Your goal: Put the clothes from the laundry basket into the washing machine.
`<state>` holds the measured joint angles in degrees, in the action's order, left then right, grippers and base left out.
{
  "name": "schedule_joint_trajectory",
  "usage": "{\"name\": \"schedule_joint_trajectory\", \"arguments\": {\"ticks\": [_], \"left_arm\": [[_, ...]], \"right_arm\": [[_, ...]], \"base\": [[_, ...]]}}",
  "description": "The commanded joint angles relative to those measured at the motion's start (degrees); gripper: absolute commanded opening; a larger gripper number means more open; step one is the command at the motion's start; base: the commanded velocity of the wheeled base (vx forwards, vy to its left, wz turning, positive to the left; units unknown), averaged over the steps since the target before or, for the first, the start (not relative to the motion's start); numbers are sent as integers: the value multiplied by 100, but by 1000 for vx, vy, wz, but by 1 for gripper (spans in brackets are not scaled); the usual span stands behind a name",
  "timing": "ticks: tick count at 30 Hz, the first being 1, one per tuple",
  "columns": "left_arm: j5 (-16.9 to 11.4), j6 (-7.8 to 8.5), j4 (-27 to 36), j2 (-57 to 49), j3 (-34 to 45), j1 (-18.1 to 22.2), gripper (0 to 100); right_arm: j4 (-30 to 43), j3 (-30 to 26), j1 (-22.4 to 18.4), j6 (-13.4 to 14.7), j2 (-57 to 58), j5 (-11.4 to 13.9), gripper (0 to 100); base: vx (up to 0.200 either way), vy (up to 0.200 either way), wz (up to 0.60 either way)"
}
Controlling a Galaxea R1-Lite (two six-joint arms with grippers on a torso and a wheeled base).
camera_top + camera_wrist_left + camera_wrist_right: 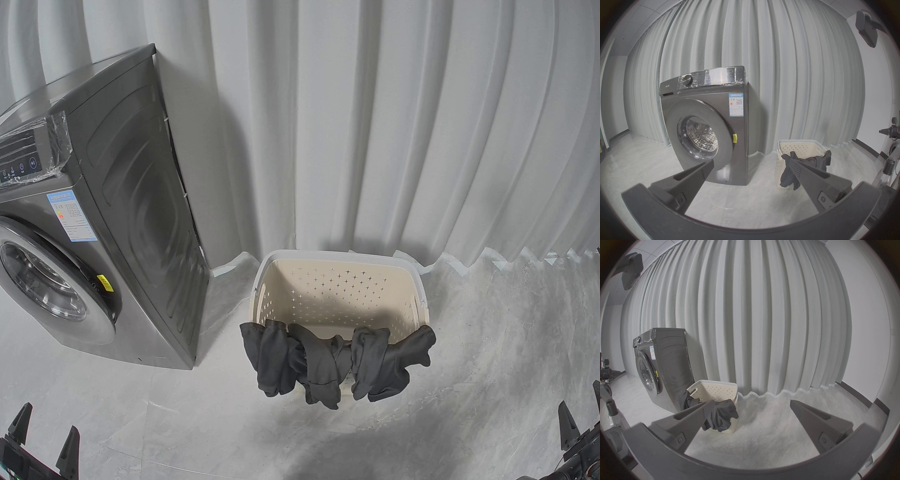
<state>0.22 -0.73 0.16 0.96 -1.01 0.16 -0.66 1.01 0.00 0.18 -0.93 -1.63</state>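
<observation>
A cream laundry basket [340, 257] stands on the floor by the curtain, with dark grey clothes [331, 362] draped over its near rim. To its left is the grey washing machine [134, 187], its round door [47, 284] closed. In the left wrist view the washing machine [706, 125], basket [800, 147] and clothes [790, 172] lie ahead. My left gripper [44, 431] is low at the near left, open and holding nothing. My right gripper [581, 409] is at the near right edge, also open and holding nothing. Between the right gripper's fingers [690, 419] are the basket [715, 390] and clothes [720, 415], farther off.
White pleated curtains [387, 125] hang behind the basket and machine. Pale marble-look floor [500, 350] spreads around the basket, with open room in front of it and to its right. A dark skirting board [856, 394] runs along the right wall.
</observation>
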Motion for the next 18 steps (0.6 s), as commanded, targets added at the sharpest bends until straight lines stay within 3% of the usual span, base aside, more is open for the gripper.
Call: {"name": "schedule_joint_trajectory", "arguments": {"ticks": [1,18], "left_arm": [[4,-6,2,-70,84,2,100],[4,-6,2,-70,92,2,100]], "right_arm": [[-4,-101,9,-1,93,5,100],[-4,-101,9,-1,93,5,100]], "base": [[0,200,0],[0,200,0]]}}
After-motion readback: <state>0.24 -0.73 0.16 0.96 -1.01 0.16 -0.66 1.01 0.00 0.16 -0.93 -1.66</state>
